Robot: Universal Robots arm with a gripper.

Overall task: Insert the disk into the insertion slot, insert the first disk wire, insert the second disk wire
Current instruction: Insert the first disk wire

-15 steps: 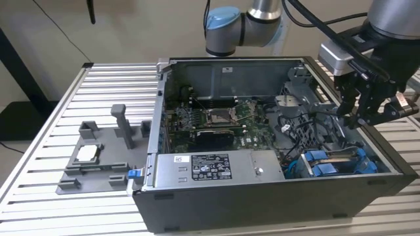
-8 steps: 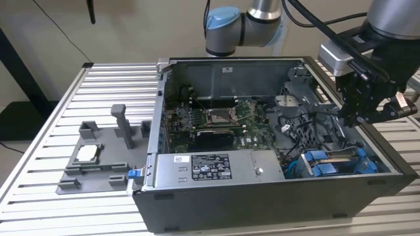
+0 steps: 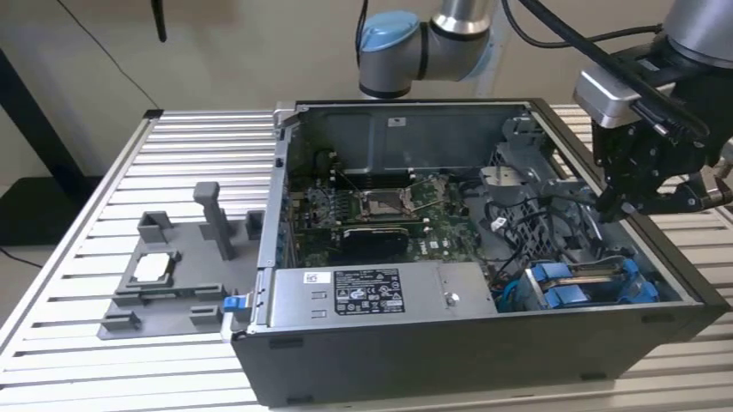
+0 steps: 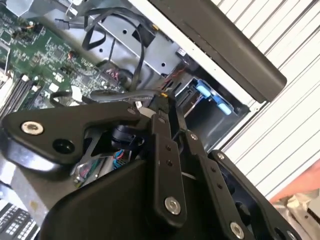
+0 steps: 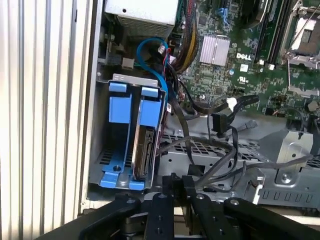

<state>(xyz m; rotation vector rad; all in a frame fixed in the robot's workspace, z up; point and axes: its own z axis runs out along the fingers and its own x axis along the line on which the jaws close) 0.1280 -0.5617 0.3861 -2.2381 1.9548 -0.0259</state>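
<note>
Closest to me stands a dark case (image 3: pixel 458 360) on a ribbed metal table (image 3: pixel 195 154). A shiny silver box (image 3: pixel 366 292) with a label sits against the case's near wall.

Just beside the box, toward the exterior view's right, is the slot (image 5: pixel 100 130). It is a thin grey metal cage with small holes in its floor. The disk (image 5: pixel 145 152) is already inside it, flat and grey, held on edge by a smooth bright blue plastic frame (image 5: pixel 150 107). So I think the first step is done.

The wires (image 5: pixel 220 122) are black and bendy with chunky plugs on the ends. They lie loose over the grey metal, near the disk but apart from it. No plug looks pushed into the disk, so I think both wire steps are left.

The black gripper (image 5: pixel 180 180) hangs over this corner, near the wires. Its fingers are drawn close together. It looks as if a wire is pinched between them.

Farther back lies the green board (image 3: pixel 343 210), bumpy with tiny parts. Behind the case rises the arm (image 3: pixel 396 43), round, grey and blue.
</note>
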